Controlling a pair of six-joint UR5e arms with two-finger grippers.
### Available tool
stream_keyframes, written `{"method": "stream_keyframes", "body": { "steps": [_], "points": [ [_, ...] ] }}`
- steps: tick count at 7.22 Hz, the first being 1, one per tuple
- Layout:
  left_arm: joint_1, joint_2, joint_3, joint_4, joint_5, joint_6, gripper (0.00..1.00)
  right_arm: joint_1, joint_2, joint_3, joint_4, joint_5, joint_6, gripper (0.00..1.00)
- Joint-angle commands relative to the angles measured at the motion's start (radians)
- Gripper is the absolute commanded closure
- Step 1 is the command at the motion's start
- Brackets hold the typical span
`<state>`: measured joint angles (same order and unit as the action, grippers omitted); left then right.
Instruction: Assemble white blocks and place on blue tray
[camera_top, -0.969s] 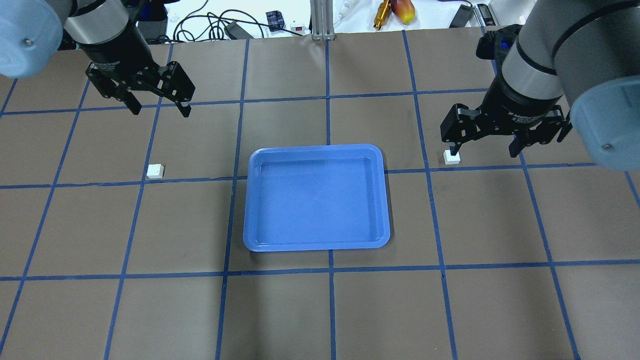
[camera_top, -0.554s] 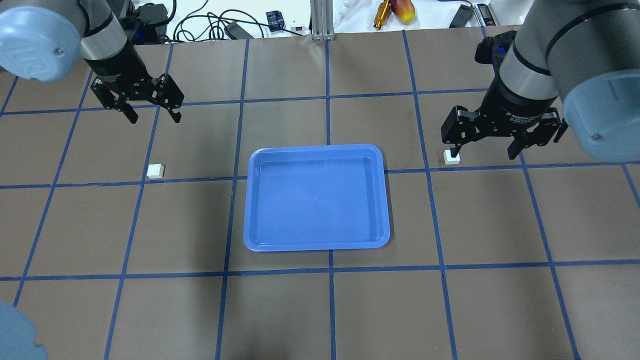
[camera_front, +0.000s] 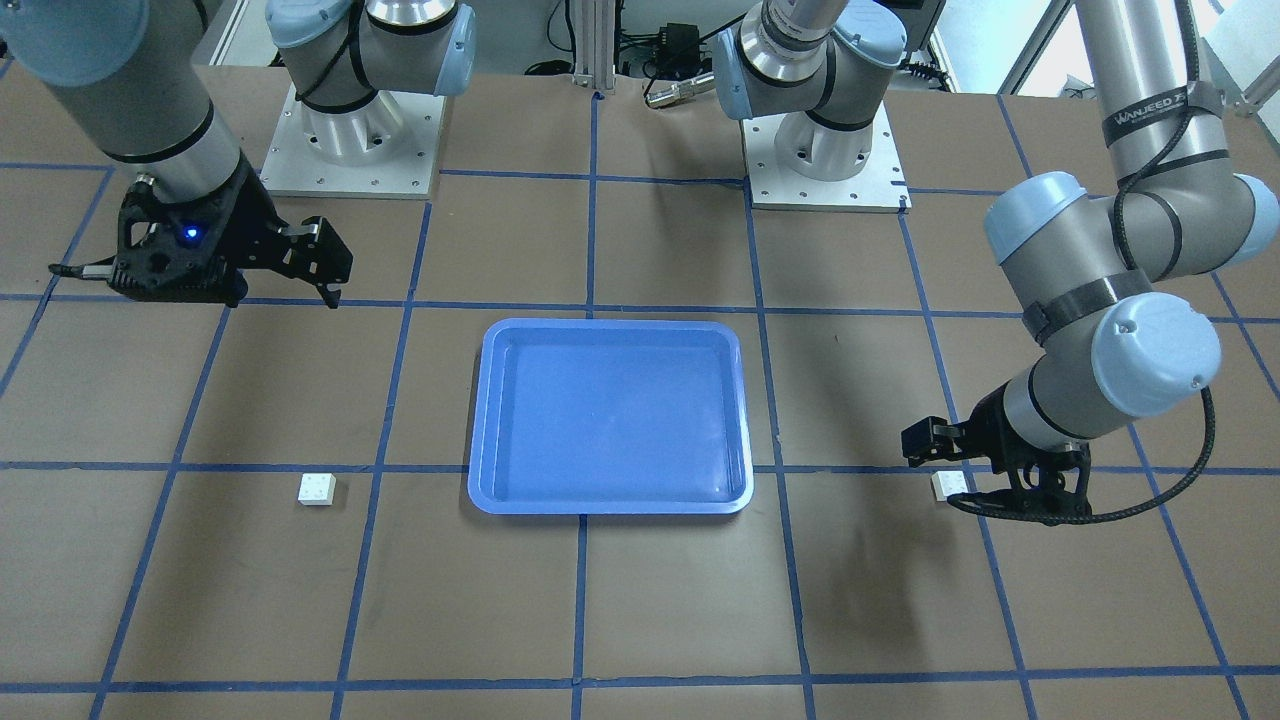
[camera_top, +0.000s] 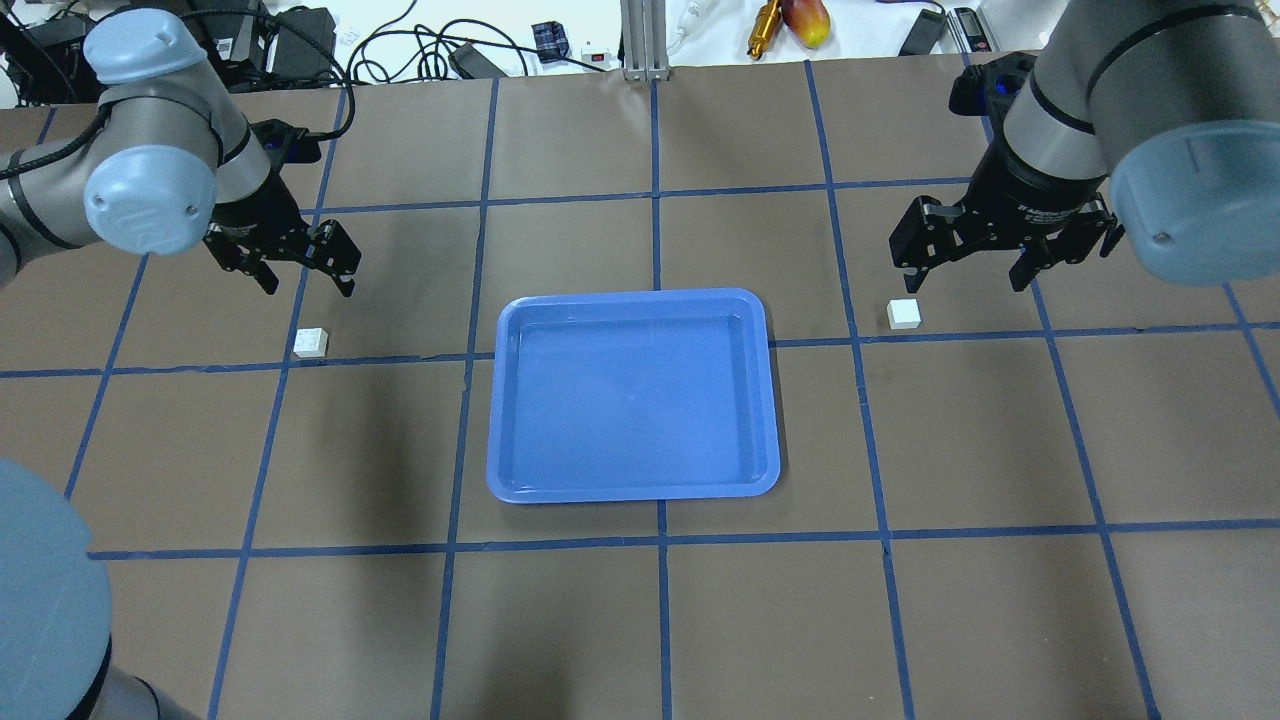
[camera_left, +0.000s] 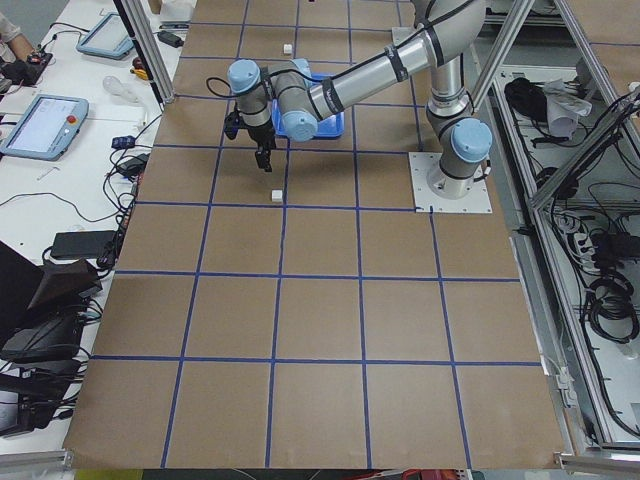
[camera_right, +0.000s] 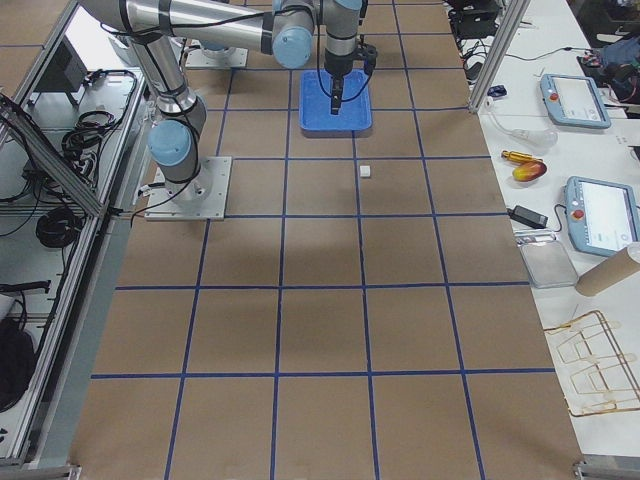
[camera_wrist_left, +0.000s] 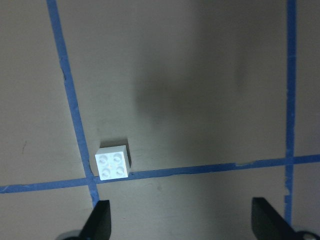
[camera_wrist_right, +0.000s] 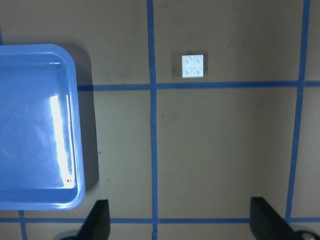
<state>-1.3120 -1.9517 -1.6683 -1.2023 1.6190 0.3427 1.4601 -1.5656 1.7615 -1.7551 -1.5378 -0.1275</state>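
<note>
Left claw (camera_top: 309, 283): fingers spread wide, gripping nothing, hovering above desk (camera_top: 1000, 450), just beyond left white block (camera_top: 311, 343), no contact.
Right claw (camera_top: 961, 278): fingers spread wide, gripping nothing, raised near right white block (camera_top: 904, 313), clear of it.
Both blocks: unjoined, studs up, flat on desk beside blue tape lines, well apart.
Blue tray (camera_top: 632, 296): mid-desk, between the two blocks, touching neither.

Robotics laboratory: brown tabletop (camera_top: 640, 620) gridded with blue tape, black cables (camera_top: 400, 45) at 11 o'clock, silver aluminium framing post (camera_top: 645, 40) at 12 o'clock.
</note>
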Motion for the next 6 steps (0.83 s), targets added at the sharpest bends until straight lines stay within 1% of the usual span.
{"method": "stream_keyframes", "body": {
  "steps": [1,2,3,5,6],
  "points": [
    [0.034,-0.03,-0.041,0.088,0.005,0.059,0.0,-0.079,0.079,0.001,-0.098,0.027,-0.271,0.0],
    [0.034,-0.048,-0.041,0.108,0.005,0.055,0.0,-0.09,0.116,0.003,-0.134,0.083,-0.443,0.0],
    [0.034,-0.076,-0.048,0.163,0.008,0.053,0.0,-0.119,0.125,0.003,-0.161,0.137,-0.577,0.0],
    [0.034,-0.101,-0.057,0.187,0.007,0.029,0.0,-0.209,0.183,0.003,-0.161,0.252,-0.926,0.0],
    [0.034,-0.104,-0.086,0.229,0.008,0.003,0.0,-0.243,0.206,0.001,-0.161,0.254,-1.115,0.0]
  ]
}}
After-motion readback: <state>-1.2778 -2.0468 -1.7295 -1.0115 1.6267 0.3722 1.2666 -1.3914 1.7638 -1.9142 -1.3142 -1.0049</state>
